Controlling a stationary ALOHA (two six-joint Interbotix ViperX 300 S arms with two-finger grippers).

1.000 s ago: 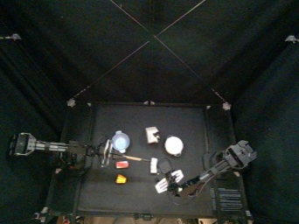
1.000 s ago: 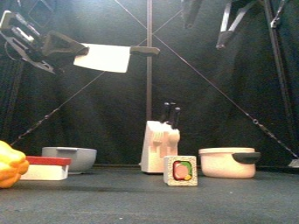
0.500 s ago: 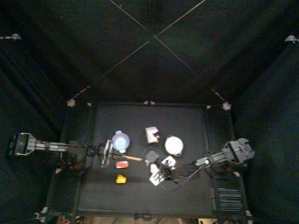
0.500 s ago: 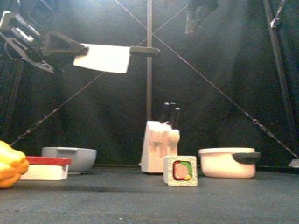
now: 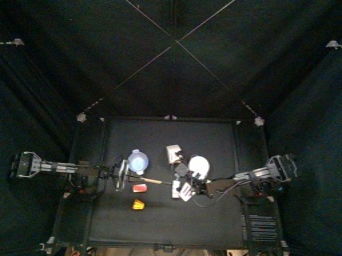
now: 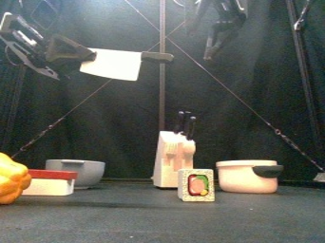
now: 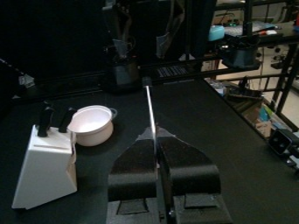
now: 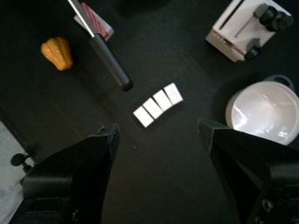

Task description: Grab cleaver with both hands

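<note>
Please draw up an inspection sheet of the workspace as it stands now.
Surface: black table, bare along its front edge.
Job's things: cleaver held in the air, white blade hanging down, dark handle level and free.
Clutter: white knife block, white pot, toy sushi roll in four slices, yellow pepper, red-and-white block, grey bowl, all standing on the table.
Grippers: left gripper shut on the cleaver; right gripper open, high up, apart from the handle.
Cables: nothing seen on the table.
Surroundings: black curtains all round; shelving beyond them in the left wrist view.
</note>
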